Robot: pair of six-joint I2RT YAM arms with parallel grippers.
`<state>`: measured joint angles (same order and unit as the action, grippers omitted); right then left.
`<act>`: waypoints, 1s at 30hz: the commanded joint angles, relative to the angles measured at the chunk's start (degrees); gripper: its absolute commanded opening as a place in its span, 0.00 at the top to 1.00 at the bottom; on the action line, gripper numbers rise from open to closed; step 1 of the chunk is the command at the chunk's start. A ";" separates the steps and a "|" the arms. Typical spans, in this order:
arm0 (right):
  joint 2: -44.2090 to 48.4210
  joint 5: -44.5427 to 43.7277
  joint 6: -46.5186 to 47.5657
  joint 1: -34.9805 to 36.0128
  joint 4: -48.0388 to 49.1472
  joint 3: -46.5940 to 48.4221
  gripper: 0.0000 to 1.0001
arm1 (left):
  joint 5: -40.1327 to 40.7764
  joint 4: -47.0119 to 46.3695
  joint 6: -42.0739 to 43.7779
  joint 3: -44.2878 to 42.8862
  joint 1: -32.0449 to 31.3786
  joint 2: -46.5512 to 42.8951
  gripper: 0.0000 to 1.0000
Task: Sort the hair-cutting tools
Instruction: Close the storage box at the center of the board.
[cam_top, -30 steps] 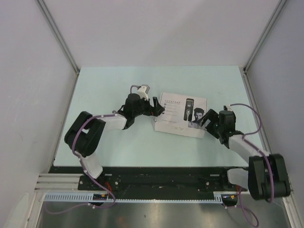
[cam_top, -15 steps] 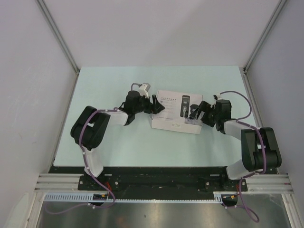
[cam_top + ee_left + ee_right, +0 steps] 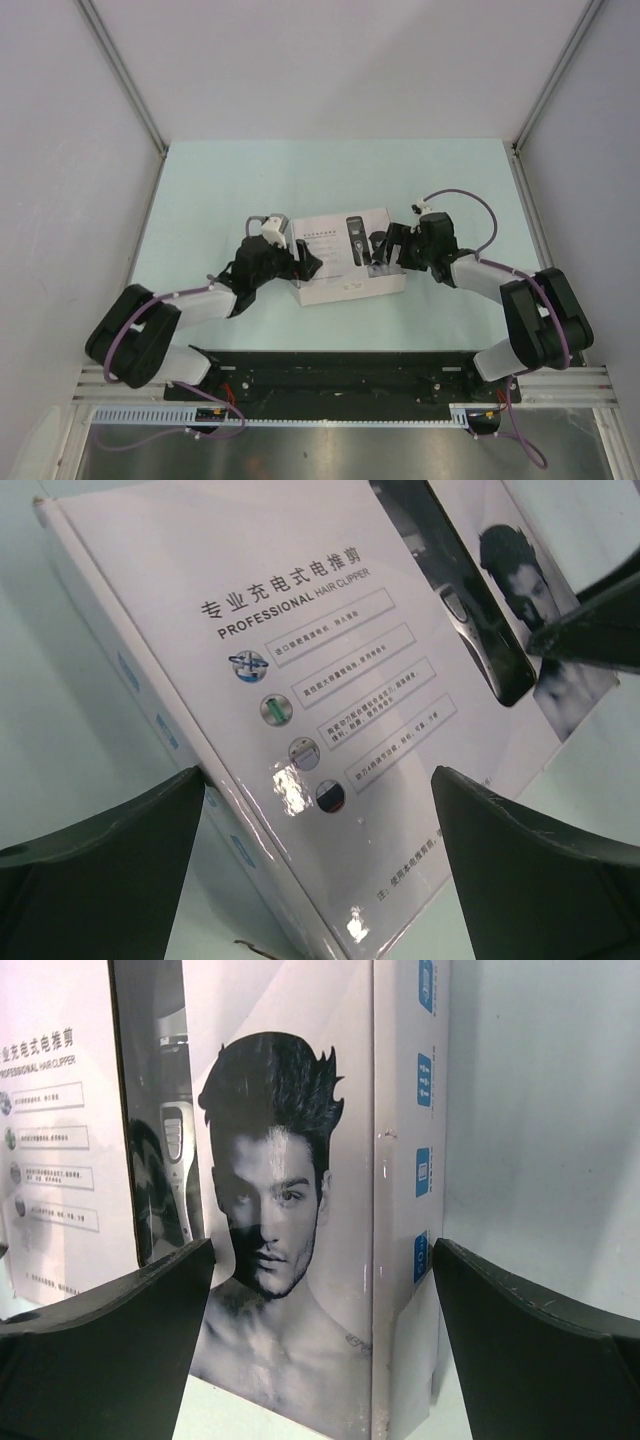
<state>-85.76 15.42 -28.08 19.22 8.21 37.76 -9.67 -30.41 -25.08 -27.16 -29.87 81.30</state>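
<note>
- Pale green bench: carries the box, roughly mid-width.
- Flat white cardboard box with printed lid: lid shut, lying flat between both arms (slightly skewed).
- Left jaws: wide open, straddling the box's left edge.
- Right jaws: wide open, straddling its right edge; can't tell if touching.
- Hair-cutting tools: none in sight, only a clipper photo on the lid.

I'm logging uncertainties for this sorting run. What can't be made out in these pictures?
Inside of the white box: hidden by its shut printed lid, all views.
Whether the left end effector or right end effector touches the box: too small from the top; wrist views leave it unclear.
Blue side labels: too small to read, right wrist view.
</note>
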 commanded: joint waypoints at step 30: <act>2.61 -3.29 2.06 2.14 -7.33 -1.37 0.05 | 13.19 7.65 -5.76 16.43 -17.94 -24.16 0.04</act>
<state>-82.11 11.46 -26.28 21.80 3.38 37.39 6.66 -23.55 -28.18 -8.12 -46.74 58.19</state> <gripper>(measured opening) 0.952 0.979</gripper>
